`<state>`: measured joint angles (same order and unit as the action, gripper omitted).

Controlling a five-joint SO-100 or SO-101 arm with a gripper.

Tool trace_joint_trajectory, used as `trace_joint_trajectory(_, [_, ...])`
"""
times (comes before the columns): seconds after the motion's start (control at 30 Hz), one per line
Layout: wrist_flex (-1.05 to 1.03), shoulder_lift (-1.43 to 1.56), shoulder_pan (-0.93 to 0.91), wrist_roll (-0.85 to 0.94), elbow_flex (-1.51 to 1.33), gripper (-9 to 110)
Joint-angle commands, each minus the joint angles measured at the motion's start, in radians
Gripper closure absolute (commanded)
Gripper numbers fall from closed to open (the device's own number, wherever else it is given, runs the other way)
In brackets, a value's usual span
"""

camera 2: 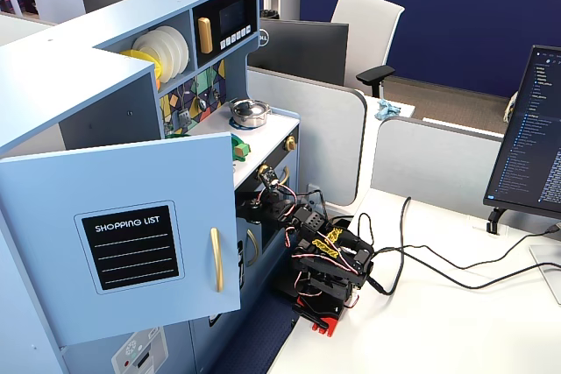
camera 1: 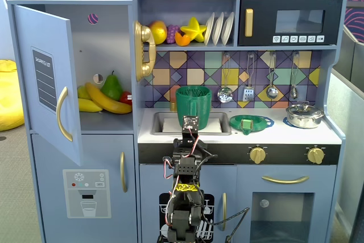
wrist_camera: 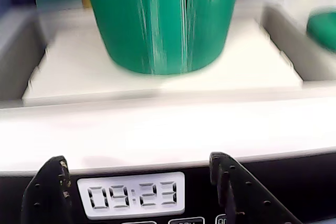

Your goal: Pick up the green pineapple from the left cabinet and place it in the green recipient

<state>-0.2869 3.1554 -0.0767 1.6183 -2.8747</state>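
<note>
Gripper (wrist_camera: 139,182): jaws apart, nothing between them; low in the wrist view, in front of the counter edge and a digital clock panel (wrist_camera: 131,195).
Arm (camera 1: 185,197): folded in front of the toy kitchen, pointing at the sink.
Green recipient (camera 1: 193,107): upright in the sink (camera 1: 165,122); blurred and large in the wrist view.
Left cabinet (camera 1: 108,55): door (camera 1: 42,78) swung open, gold handle, "shopping list" label.
Green pineapple: cannot pick out for certain; a light green piece (camera 1: 83,91) shows behind the banana (camera 1: 105,101) on the cabinet shelf, beside a dark pear (camera 1: 112,86).
Counter (camera 1: 296,135): white; flat green dish (camera 1: 250,122) and steel pot (camera 1: 304,115) on it.
Room: office, white desk (camera 2: 456,304), cables, grey partitions, monitor (camera 2: 530,142), chair (camera 2: 364,28).
</note>
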Motion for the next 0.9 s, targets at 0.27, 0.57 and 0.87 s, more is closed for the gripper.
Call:
trace_joint_trajectory(0.27, [-0.296, 0.021, -0.02, -0.091, -0.121, 81])
trace_joint_trajectory(0.57, [-0.772, 0.023, -0.012, -0.072, -0.123, 85])
trace_joint_trajectory(0.87, [-1.054, 0.023, -0.009, 0.009, -0.123, 84])
